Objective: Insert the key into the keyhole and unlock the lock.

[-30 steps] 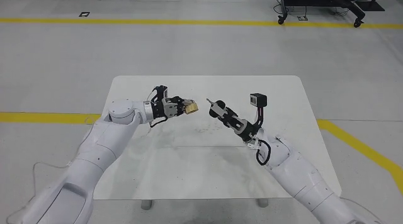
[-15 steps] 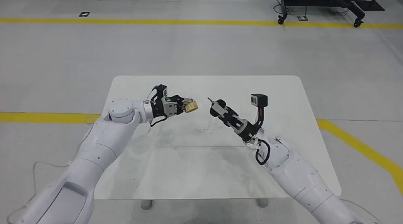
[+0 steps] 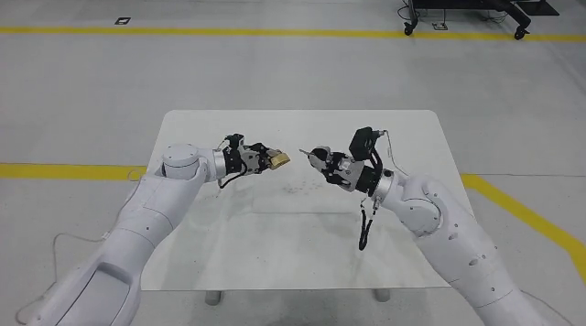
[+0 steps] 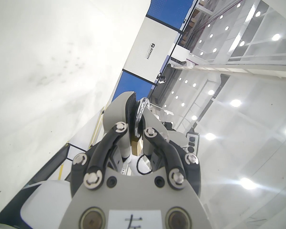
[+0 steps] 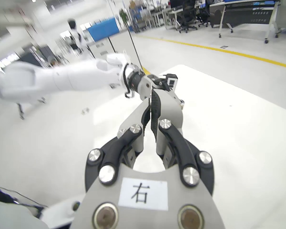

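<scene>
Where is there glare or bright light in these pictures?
Left wrist view: ceiling lamps flare white, and the shackle of the lock glints in the left gripper. Right wrist view: the table is evenly bright. Top view: soft, even light on lock and key, no glare.

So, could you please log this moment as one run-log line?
left claw: shut on lock | right claw: shut on key | key apart from lock, not inserted | both above table

White arms (image 3: 156, 207) — grey fingers (image 5: 170, 110), black links (image 5: 178, 141), silver screws (image 5: 190, 173)
</scene>
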Available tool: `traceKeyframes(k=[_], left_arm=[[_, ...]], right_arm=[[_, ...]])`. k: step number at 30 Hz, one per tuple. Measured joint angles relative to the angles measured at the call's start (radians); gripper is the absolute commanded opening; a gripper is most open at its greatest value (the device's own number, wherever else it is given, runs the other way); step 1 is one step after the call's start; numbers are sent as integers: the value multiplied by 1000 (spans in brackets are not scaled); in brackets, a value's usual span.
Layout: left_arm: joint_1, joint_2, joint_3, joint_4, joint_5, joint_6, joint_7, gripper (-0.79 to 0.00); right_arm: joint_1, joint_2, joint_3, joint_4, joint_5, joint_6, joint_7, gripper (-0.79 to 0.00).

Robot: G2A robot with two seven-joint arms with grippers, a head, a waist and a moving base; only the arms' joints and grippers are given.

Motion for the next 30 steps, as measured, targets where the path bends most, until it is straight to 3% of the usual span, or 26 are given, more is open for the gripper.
traceKeyframes(k=[6, 18, 23, 30], left_arm=[[-13, -12, 12, 33, 8, 33, 0, -785], [-1, -12, 12, 20, 9, 35, 14, -785], [25, -11, 0, -19, 9, 65, 38, -785], [48, -12, -26, -54, -4, 35, 68, -785]], right_arm=[[-150, 28, 110, -242, -312, 135, 34, -785], [-149, 30, 106, -255, -341, 149, 58, -785], [-70, 22, -46, -339, -718, 183, 322, -785], [15, 2, -236, -355, -1160, 149, 399, -785]])
